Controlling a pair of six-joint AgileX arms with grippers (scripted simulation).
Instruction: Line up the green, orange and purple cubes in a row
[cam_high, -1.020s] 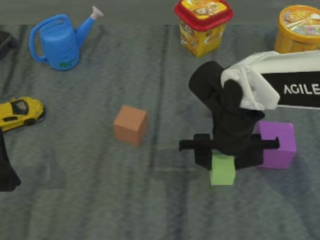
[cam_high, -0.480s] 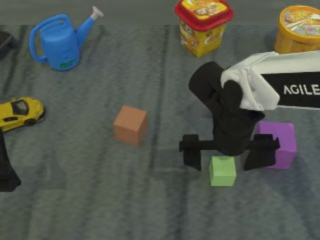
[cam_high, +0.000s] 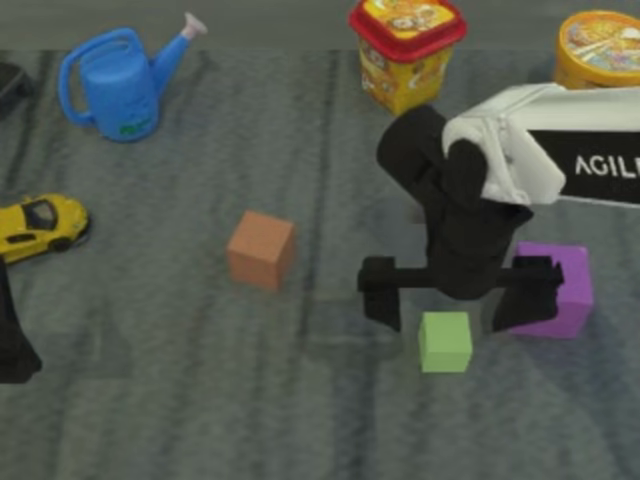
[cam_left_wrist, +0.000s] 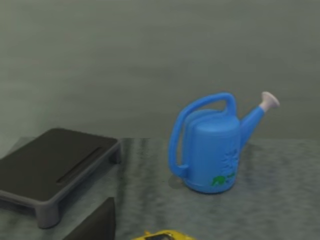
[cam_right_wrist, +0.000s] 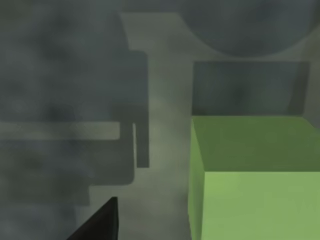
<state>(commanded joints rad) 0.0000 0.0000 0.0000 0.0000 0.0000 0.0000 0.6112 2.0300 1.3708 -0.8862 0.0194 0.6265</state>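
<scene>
The small light-green cube (cam_high: 445, 342) rests on the table, free of any grip; it also fills the right wrist view as the green cube (cam_right_wrist: 255, 175). My right gripper (cam_high: 452, 298) hovers just behind it, open, its fingers spread wide to either side. One dark fingertip (cam_right_wrist: 100, 222) shows beside the cube. The magenta-purple cube (cam_high: 565, 285) stands right of the green one, partly hidden by a finger. The brownish-orange cube (cam_high: 261, 250) sits alone left of centre. My left gripper (cam_high: 12, 350) is parked at the table's left edge, open and holding nothing.
A blue watering can (cam_high: 118, 85) stands at the back left, and a yellow toy car (cam_high: 40, 225) sits at the left edge. A red-lidded yellow tub (cam_high: 405, 50) and an orange tub (cam_high: 600, 55) stand at the back. A dark stand (cam_left_wrist: 55, 170) shows in the left wrist view.
My right gripper has opened and let go of the green cube, then lifted and drawn back a little. The cube stays on the table. The left arm has not moved.
</scene>
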